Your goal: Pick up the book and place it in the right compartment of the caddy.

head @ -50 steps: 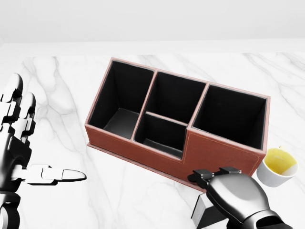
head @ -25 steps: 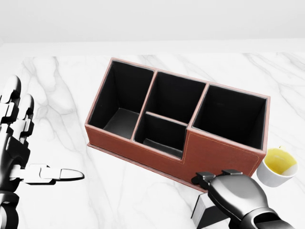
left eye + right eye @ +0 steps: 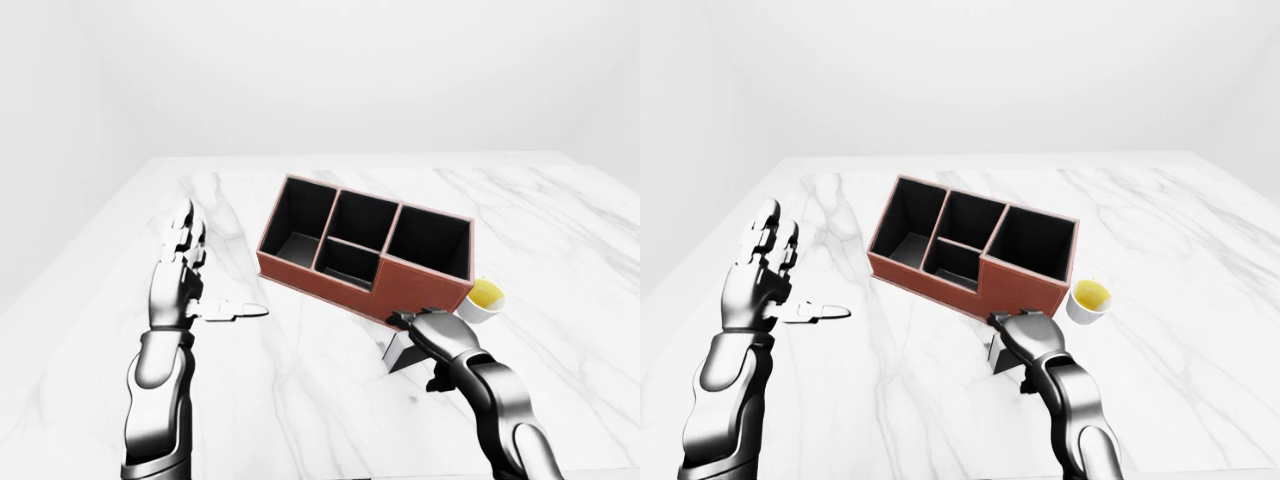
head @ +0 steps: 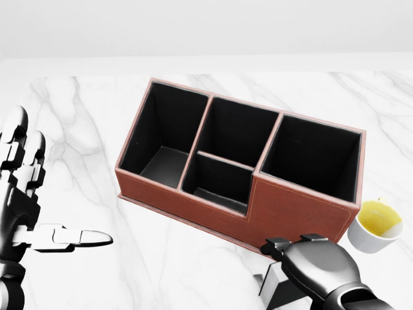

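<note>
Grey book (image 4: 276,285) lies mostly hidden under right robot hand (image 4: 316,261), axis and grip unclear.

Right hand (image 4: 319,268) lower in the head view than a second ago, fingertips now further below the caddy's (image 4: 284,206) near wall, covering more of the grey book (image 4: 276,284). Left hand (image 4: 26,206) likewise slightly lower and further left, fingers spread as before.

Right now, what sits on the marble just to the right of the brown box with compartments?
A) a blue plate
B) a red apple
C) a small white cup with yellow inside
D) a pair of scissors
C: a small white cup with yellow contents stands beside the caddy.
</note>
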Controlling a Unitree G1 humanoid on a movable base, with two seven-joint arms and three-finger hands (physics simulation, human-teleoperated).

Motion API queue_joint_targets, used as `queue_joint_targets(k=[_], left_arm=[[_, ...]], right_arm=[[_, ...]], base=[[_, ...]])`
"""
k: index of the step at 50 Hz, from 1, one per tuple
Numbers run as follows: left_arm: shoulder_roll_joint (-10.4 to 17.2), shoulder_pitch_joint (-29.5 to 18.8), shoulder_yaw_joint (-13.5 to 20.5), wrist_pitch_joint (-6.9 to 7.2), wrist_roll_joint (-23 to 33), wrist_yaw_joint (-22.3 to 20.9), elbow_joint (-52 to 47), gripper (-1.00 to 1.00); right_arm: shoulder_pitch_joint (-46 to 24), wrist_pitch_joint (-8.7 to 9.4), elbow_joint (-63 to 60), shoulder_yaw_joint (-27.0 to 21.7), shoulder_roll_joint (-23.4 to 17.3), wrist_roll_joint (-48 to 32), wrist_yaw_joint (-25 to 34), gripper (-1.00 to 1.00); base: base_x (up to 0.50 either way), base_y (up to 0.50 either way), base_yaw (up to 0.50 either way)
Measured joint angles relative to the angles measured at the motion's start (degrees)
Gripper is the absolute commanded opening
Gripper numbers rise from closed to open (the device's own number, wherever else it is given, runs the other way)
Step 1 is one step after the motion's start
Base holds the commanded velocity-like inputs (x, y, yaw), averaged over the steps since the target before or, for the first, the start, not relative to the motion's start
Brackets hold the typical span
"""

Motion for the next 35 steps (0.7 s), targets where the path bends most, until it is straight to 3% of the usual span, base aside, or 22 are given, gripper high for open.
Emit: queue_joint_targets(k=[27,35], left_arm=[[0.3,0.0,0.7,0.0,-0.6,-0.1,1.0,1.0],[0.3,0.2,0.8,0.0,-0.7,-0.1,1.1,1.0]], right_arm=[[-1.5,0.0,3.0,0.1,-0.5,-1.2,0.0,0.46],[-2.8,0.0,5.2,-0.1,-0.9,-1.4,0.0,0.7]], base=[[0.0,0.0,0.0],[0.0,0.0,0.0]])
